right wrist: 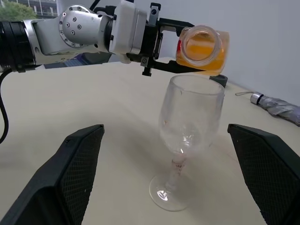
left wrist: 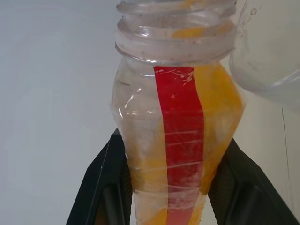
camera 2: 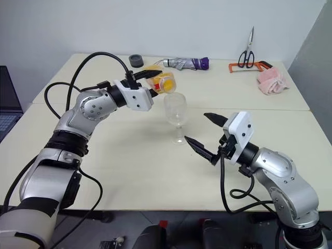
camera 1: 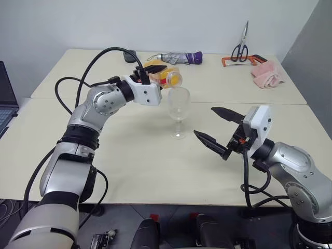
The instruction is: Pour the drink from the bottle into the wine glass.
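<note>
Left hand is clamped on the bottle, one black finger on each side of the clear body. Bottle lies tipped to roughly level, cap off, with its open mouth just above the rim of the wine glass on the glass's far-left side; whether mouth and rim touch cannot be told. Orange-yellow drink sits along the lower side of the tipped bottle and reaches toward the neck, and a red stripe runs lengthwise down the bottle wall. No stream of liquid can be made out between bottle and glass. The wine glass stands upright on its round foot on the pale worktop, near the middle and between the two arms; the bowl looks clear with nothing pooled in it, and a faint reddish tint shows at the top of the stem. Right hand has its fingers spread wide apart and grips nothing; it points toward the glass from the right, near it but apart. Along the far edge of the worktop lie a folded umbrella, scissors, an orange-framed saw and a pink cloth. A laptop sits at the left edge.
</note>
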You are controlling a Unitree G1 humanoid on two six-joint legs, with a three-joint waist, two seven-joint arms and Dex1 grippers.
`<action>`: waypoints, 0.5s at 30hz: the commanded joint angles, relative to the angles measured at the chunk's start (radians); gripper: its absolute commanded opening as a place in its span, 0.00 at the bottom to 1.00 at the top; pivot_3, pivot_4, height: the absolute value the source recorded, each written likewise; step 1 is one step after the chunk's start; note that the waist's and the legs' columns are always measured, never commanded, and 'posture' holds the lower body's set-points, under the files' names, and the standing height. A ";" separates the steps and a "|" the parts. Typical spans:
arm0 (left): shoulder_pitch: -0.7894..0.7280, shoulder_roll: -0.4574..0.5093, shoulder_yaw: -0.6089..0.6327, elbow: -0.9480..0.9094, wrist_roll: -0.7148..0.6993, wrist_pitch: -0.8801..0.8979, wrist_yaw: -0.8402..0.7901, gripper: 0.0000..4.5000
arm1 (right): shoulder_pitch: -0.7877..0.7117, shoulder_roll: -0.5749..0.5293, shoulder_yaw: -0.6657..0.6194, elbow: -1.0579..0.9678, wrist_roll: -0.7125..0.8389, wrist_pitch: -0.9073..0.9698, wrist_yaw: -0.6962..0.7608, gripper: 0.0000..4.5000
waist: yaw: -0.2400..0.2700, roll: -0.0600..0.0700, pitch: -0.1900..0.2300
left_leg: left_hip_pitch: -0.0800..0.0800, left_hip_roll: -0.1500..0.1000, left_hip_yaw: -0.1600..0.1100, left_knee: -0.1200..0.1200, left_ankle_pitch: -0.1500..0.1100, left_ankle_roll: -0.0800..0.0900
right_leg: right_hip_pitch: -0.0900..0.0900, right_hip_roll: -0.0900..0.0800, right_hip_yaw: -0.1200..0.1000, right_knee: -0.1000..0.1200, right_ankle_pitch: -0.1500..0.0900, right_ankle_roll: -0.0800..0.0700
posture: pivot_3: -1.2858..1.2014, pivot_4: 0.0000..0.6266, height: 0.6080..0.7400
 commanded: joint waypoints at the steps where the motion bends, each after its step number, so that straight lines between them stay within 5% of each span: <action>1: -0.055 0.019 0.008 -0.007 0.017 -0.030 0.063 0.38 | 0.004 -0.008 -0.028 -0.042 0.021 -0.009 -0.006 1.00 | 0.000 0.000 0.000 | 0.000 0.000 0.000 0.000 0.000 0.000 | 0.000 0.000 0.000 0.000 0.000 0.000 | 0.52 0.24 1.00; 15: -0.094 0.038 -0.030 0.049 0.098 -0.059 0.163 0.38 | 0.008 -0.014 -0.024 -0.042 0.024 -0.012 -0.001 1.00 | 0.000 0.000 0.000 | 0.000 0.000 0.000 0.000 0.000 0.000 | 0.000 0.000 0.000 0.000 0.000 0.000 | 0.52 0.24 1.00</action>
